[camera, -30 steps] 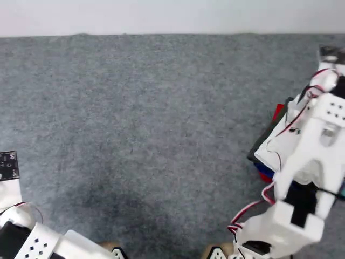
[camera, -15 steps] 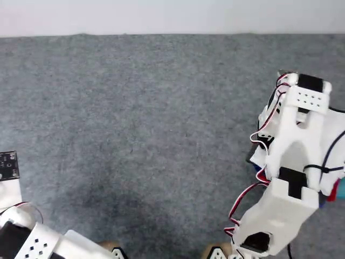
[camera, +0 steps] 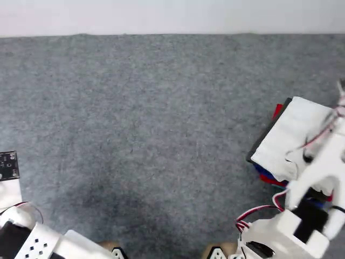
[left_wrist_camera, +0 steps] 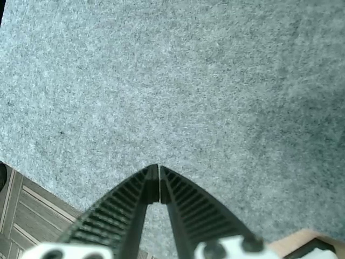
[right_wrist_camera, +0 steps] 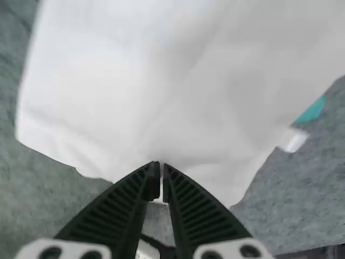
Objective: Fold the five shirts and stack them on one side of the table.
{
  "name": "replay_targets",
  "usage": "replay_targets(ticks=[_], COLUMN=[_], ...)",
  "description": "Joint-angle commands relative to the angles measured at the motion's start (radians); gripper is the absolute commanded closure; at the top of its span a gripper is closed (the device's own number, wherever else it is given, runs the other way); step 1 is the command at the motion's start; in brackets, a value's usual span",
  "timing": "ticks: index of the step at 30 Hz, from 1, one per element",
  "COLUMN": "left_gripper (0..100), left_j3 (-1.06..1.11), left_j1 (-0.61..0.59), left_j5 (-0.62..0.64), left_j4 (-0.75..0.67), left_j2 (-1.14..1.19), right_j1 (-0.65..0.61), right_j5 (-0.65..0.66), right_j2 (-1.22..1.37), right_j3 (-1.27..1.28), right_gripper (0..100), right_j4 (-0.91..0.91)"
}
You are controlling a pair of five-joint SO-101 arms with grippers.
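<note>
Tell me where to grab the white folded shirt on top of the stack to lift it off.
Probably the edge facing the table's middle: the white shirt lies flat atop the stack, and that edge is exposed, with open grey mat beside it. Come in low from there, pinching only the top layer.

Right gripper (right_wrist_camera: pixel 160 181): we note the black ridged fingers (right_wrist_camera: pixel 125 208) drawn together, tips all but meeting at mid-frame. The tips lie over the near edge of a folded white shirt (right_wrist_camera: pixel 161 81); we cannot tell whether they touch it. The shirt spreads wide beyond the tips, softly creased. Grey felt table cover (right_wrist_camera: pixel 32 205) shows on both sides of it. A teal sliver of cloth (right_wrist_camera: pixel 310 112) peeks out from under one shirt edge.
</note>
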Motion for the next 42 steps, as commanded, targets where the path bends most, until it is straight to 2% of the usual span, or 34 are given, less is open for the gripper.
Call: replay_targets(ticks=[1,5,12,15,17,21,26,29,35,42], left_gripper=[98,98,98,98,98,98,98,98,98,98], left_j3=[-0.005,-0.004,-0.024,-0.105,-0.170,-0.262,-0.280,-0.268,-0.249,-0.045], left_j1=[0.002,0.002,0.002,0.011,0.066,0.238,0.422,0.571,0.809,0.898], left_j5=[-0.011,-0.011,-0.009,-0.003,-0.002,0.020,0.311,0.433,0.632,0.933], left_j4=[-0.015,-0.015,-0.012,0.041,0.094,0.206,0.195,0.189,0.054,-0.193], left_j2=[-0.006,-0.006,-0.006,-0.006,-0.006,-0.006,-0.006,-0.006,-0.006,-0.006], right_j1=[0.062,0.071,-0.024,-0.064,-0.094,-0.185,-0.351,-0.429,-0.440,-0.438], right_j5=[0.049,0.060,0.057,0.057,0.044,-0.066,-0.207,-0.299,-0.344,-0.348], right_j2=[0.021,0.004,-0.194,-0.303,-0.378,-0.541,-0.763,-0.894,-1.113,-1.290], right_j3=[0.063,0.026,-0.066,-0.064,-0.046,0.092,0.334,0.462,0.733,1.013], right_gripper=[98.8,98.8,98.8,98.8,98.8,98.8,98.8,98.8,98.8,98.8], right_j4=[-0.008,0.002,0.036,0.039,0.039,0.039,0.028,-0.039,-0.312,-0.498])
